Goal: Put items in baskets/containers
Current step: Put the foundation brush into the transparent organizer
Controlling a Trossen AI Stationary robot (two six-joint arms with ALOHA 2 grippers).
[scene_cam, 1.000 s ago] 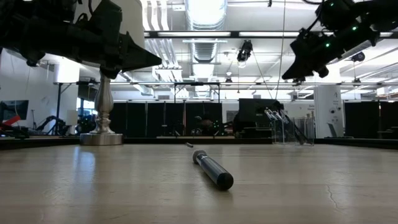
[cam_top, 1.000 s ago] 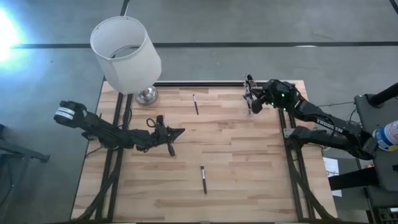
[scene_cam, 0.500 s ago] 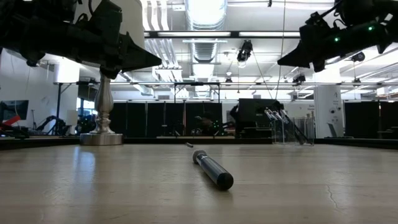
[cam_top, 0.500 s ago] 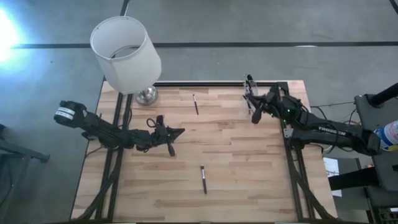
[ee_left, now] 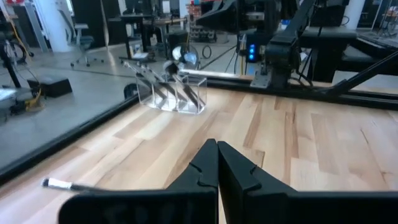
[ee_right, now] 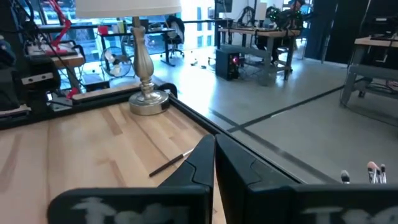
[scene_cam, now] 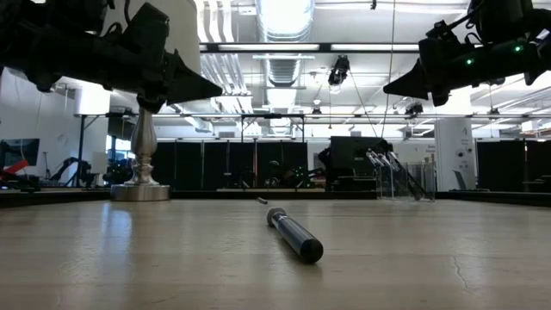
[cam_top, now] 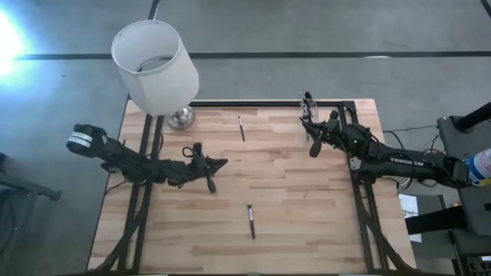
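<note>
Two thin brushes lie flat on the wooden table: one toward the near middle, one at the far middle. The small clear cup stands at the far right with several brushes leaning in it. My left gripper hovers shut above the table's left middle, pointing level toward the right. My right gripper hovers shut just on the near side of the cup, pointing level toward the left and far side.
A lamp with a big white shade stands on a silver base at the far left corner. A black rail runs along the far edge. Bare wood lies between the two grippers and along the near edge.
My right gripper has drawn back from beside the cup toward the near edge, and has tipped from slanting downward to level. It stays shut with nothing in it. The brushes and the cup have kept their places.
</note>
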